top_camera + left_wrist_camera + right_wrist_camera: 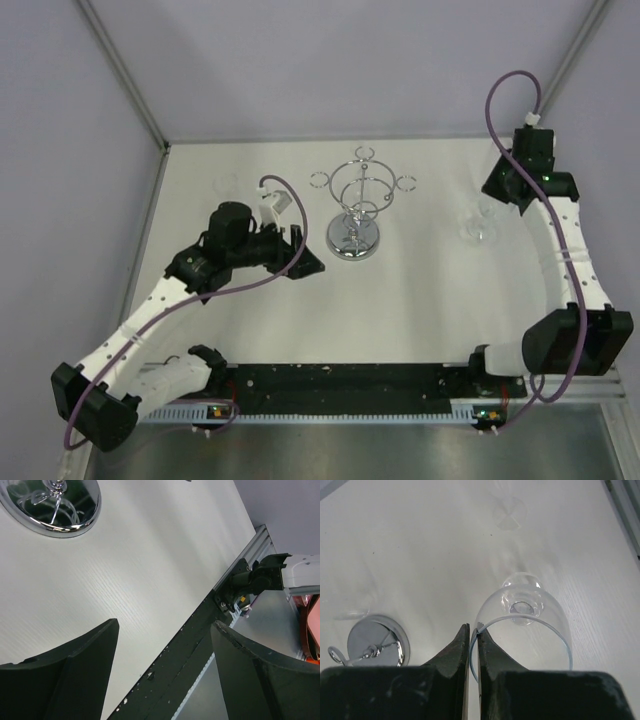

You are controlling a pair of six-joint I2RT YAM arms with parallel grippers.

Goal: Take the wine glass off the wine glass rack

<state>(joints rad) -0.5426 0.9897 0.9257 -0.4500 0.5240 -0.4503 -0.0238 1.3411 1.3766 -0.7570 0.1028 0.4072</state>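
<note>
The chrome wine glass rack (355,205) stands mid-table on its round mirrored base (353,240), and its ringed arms are empty. The clear wine glass (477,229) is off the rack, well to its right and close to the tabletop. My right gripper (474,630) is shut on the rim of the glass (522,615), one finger inside the bowl and one outside. The stem points away from the gripper. My left gripper (305,262) is open and empty, just left of the rack base (55,505).
A faint clear shape (225,184) lies at the far left of the table. The black rail (350,385) with both arm bases runs along the near edge. Grey walls enclose the table at the back and sides.
</note>
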